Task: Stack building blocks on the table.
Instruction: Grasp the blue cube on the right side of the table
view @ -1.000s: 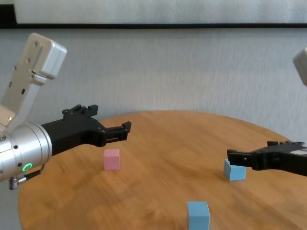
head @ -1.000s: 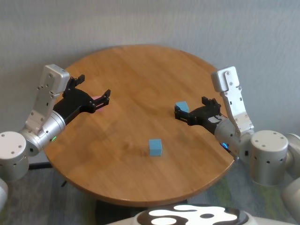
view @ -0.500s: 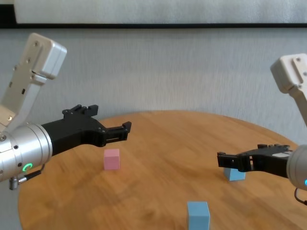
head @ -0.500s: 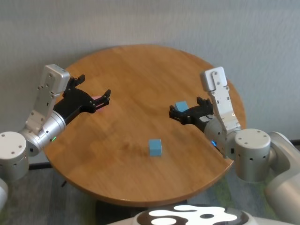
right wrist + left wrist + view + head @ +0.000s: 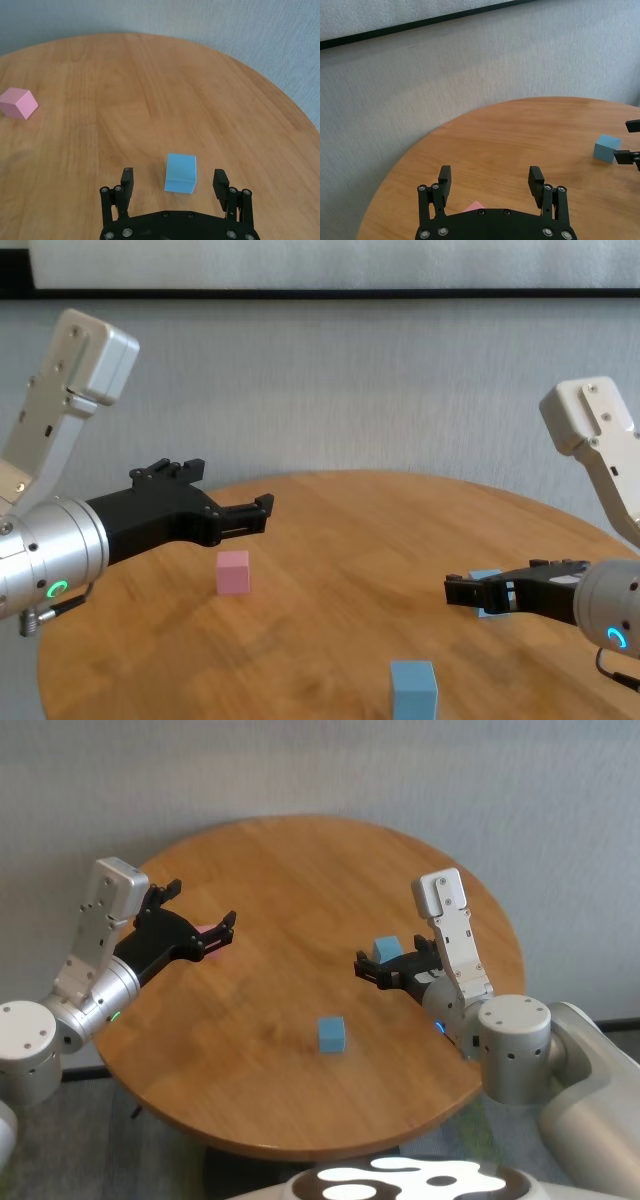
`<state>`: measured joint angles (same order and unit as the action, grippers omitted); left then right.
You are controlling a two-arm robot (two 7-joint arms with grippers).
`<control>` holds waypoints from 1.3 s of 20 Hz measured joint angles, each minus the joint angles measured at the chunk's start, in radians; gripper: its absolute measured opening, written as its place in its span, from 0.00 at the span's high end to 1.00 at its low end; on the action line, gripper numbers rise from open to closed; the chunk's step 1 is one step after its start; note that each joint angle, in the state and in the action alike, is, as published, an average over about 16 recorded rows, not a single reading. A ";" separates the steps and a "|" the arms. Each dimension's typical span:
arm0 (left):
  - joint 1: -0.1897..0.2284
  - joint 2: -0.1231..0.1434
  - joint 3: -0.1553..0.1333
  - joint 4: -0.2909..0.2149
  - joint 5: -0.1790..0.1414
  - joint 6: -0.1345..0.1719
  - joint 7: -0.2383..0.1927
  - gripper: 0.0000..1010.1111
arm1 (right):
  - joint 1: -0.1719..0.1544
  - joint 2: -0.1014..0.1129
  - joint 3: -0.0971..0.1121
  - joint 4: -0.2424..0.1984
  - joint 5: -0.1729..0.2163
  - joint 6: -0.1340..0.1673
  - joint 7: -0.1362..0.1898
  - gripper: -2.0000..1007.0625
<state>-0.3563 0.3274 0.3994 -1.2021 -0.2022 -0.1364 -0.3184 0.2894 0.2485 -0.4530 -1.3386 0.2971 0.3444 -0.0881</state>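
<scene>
On the round wooden tabletop (image 5: 300, 870), the right gripper (image 5: 173, 186), jaws apart, hovers short of a light blue cube (image 5: 180, 172), seemingly light, rigid and matte, best pinched across opposite flat faces; the left gripper (image 5: 491, 181), jaws apart, hovers over the pink cube (image 5: 232, 571).

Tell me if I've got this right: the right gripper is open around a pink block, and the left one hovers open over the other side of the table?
Not quite: the block ahead of the right gripper's open fingers, not yet between them, is a light blue block, as the right wrist view shows. The pink block sits under the left gripper, which hovers open above the table.
</scene>
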 joint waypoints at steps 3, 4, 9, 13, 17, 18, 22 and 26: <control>0.000 0.000 0.000 0.000 0.000 0.000 0.000 0.01 | 0.009 -0.017 0.004 0.022 -0.010 0.000 -0.009 0.00; 0.000 0.000 0.000 0.000 0.000 0.000 0.000 0.01 | 0.012 -0.023 0.006 0.029 -0.013 0.001 -0.013 0.00; 0.000 0.000 0.000 0.000 0.000 0.000 0.000 0.01 | 0.026 -0.048 0.013 0.061 -0.030 0.002 -0.029 0.00; 0.000 0.000 0.000 0.000 0.000 0.000 0.000 0.01 | 0.037 -0.065 0.017 0.083 -0.045 0.004 -0.039 0.00; 0.000 0.000 0.000 0.000 0.000 0.000 0.000 0.01 | 0.046 -0.081 0.020 0.104 -0.059 0.007 -0.047 0.00; 0.000 0.000 0.000 0.000 0.000 0.000 0.000 0.01 | 0.048 -0.084 0.021 0.109 -0.062 0.007 -0.049 0.00; 0.000 0.000 0.000 0.000 0.000 0.000 0.000 0.01 | 0.056 -0.098 0.026 0.128 -0.074 0.010 -0.057 0.00; 0.000 0.000 0.000 0.000 0.000 0.000 0.000 0.01 | 0.064 -0.111 0.031 0.147 -0.084 0.011 -0.064 0.00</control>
<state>-0.3563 0.3274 0.3994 -1.2021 -0.2022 -0.1364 -0.3184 0.3532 0.1373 -0.4216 -1.1911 0.2127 0.3549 -0.1516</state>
